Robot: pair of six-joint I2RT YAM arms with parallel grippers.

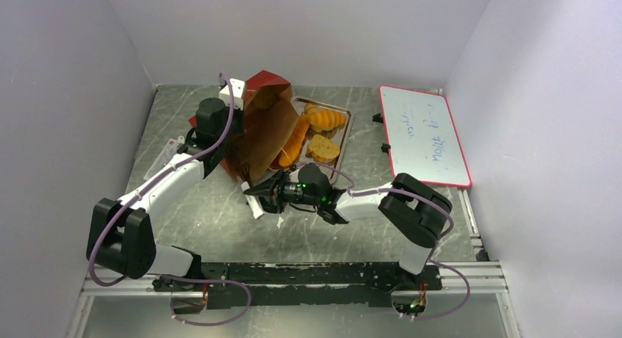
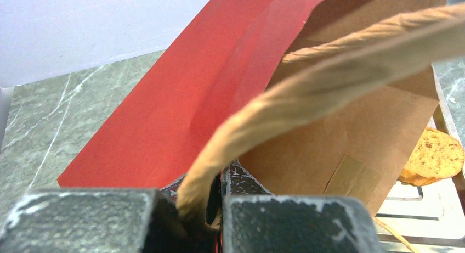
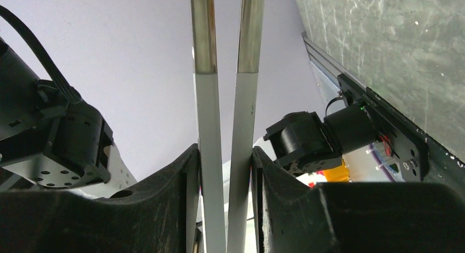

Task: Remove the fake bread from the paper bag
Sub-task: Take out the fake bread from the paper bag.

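- Left gripper (image 2: 216, 209) pinches the tan cord handle (image 2: 307, 94) of the rust-red paper bag (image 1: 260, 140).
- Right gripper (image 1: 254, 195), nearer, clamps seemingly slim silver tongs (image 3: 207, 127); glossy orange fake bread loaf (image 1: 295, 138) lies lengthwise on the tray beside the bag, just beyond.

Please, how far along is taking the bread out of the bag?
Done: a ridged croissant and a flat slice lie on the tray. In hand: the left gripper pinches the cord handle, tipping the paper bag toward the tray; a long loaf lies there too, beside the bag. The right gripper holds metal tongs. Left: an orange piece, seemingly inside.
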